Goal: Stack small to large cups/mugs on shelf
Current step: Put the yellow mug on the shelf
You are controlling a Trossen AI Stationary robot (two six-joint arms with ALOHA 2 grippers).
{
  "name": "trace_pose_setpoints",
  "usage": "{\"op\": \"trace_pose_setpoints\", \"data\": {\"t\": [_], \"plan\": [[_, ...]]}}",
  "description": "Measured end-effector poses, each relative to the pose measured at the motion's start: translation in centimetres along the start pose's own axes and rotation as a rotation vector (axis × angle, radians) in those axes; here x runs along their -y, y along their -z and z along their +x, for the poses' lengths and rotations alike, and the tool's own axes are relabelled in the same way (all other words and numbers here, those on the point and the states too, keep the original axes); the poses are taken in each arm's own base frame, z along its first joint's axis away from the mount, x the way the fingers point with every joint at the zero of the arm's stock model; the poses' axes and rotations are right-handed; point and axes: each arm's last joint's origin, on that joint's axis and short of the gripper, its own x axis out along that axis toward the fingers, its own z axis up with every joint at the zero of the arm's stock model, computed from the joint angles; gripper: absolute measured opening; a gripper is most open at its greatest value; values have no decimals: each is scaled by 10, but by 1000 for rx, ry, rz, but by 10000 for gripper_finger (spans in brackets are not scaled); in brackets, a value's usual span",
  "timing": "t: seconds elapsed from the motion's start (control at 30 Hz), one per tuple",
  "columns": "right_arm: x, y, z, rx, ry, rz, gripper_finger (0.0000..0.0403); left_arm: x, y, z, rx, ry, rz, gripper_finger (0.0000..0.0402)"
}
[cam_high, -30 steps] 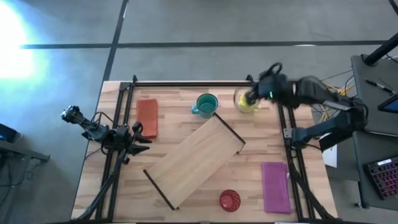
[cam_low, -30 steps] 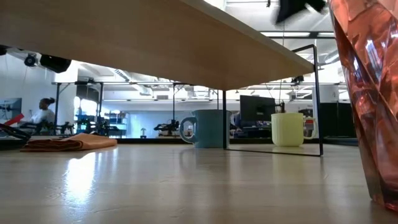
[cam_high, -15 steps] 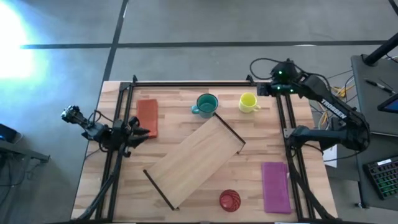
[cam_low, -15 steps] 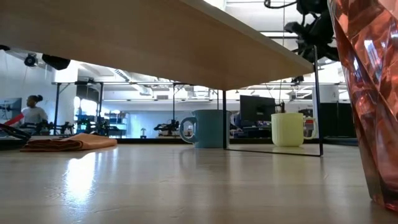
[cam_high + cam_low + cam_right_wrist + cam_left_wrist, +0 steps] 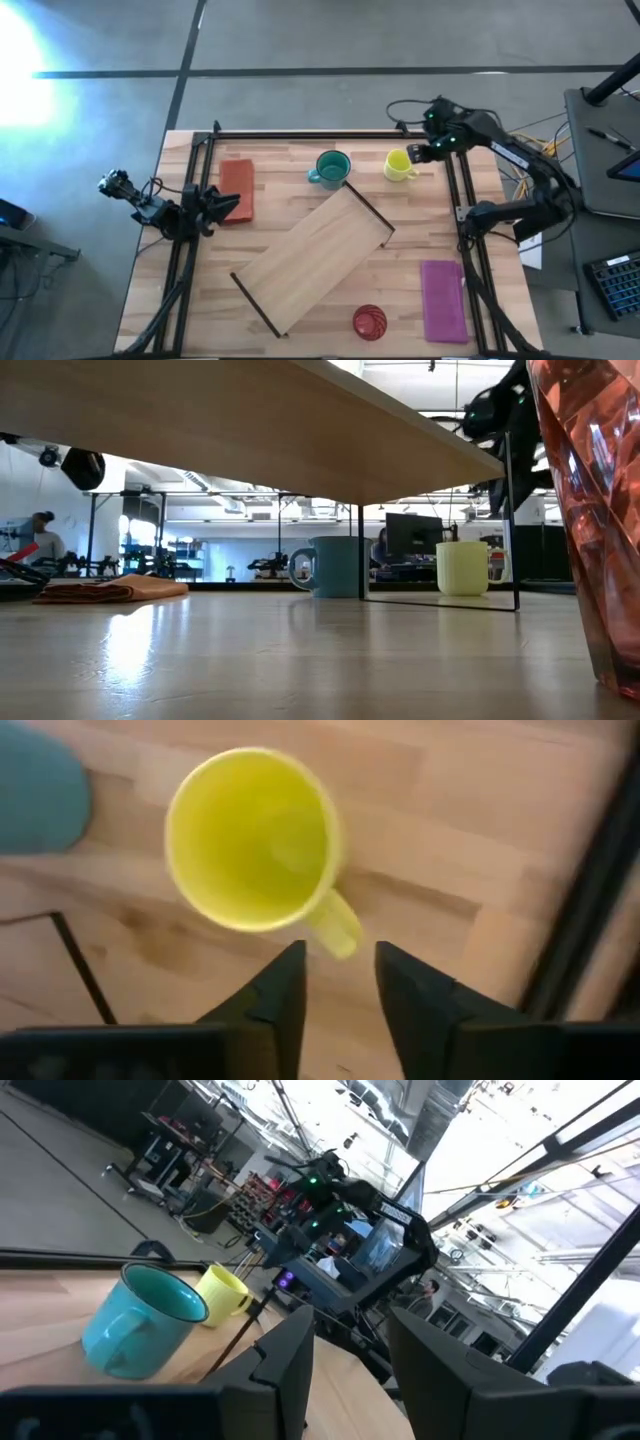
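Observation:
The yellow mug [image 5: 398,163] stands upright on the table at the far right, its handle [image 5: 335,925] toward the right edge. My right gripper [image 5: 428,150] hovers open just right of it and above; in the right wrist view [image 5: 340,982] its fingers flank the space beyond the handle without touching. The teal mug [image 5: 330,168] stands left of the yellow one. The red ribbed cup [image 5: 369,321] stands near the front edge. The shelf [image 5: 315,255] stands slantwise mid-table on its black end bars [image 5: 510,520]. My left gripper [image 5: 226,205] waits open at the left edge.
A flat orange-red rectangle [image 5: 237,188] lies at the far left by my left gripper. A flat purple rectangle [image 5: 443,300] lies at the near right. Black frame rails [image 5: 465,250] run along the table's left, right and far edges. A person [image 5: 40,540] shows far off in the room.
My right gripper has left its place over the yellow mug, swung out toward the table's far right corner, then come a little back toward the mug's handle. The mug has stayed put. My left gripper has drifted slightly toward the far edge.

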Motion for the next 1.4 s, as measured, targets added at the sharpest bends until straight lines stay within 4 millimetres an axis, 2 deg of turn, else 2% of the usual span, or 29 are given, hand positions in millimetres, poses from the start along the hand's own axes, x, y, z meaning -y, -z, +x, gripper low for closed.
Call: {"op": "trace_pose_setpoints", "data": {"t": [0.23,0.53,0.7,0.87,1.03,1.1,1.23,1.4], "plan": [[-5,-19,21,21,19,-29,181,0,0,0,0,-1,2,117],[-6,-34,60,-33,42,-29,189,0,0,0,-2,-2,11,117],[-5,-39,79,-56,108,-30,174,0,0,0,-1,-2,11,117],[-5,-39,83,-64,122,-42,113,0,0,0,-1,-2,11,117],[-9,-37,70,-34,122,-96,21,0,0,0,-1,-2,12,117],[-13,-34,61,-44,125,-105,14,0,0,0,-1,-1,12,117],[-25,-25,29,-63,143,-116,10,0,0,0,-1,-2,12,117],[-54,-8,-19,-27,106,-110,10,0,0,0,1,-1,10,117]]}}
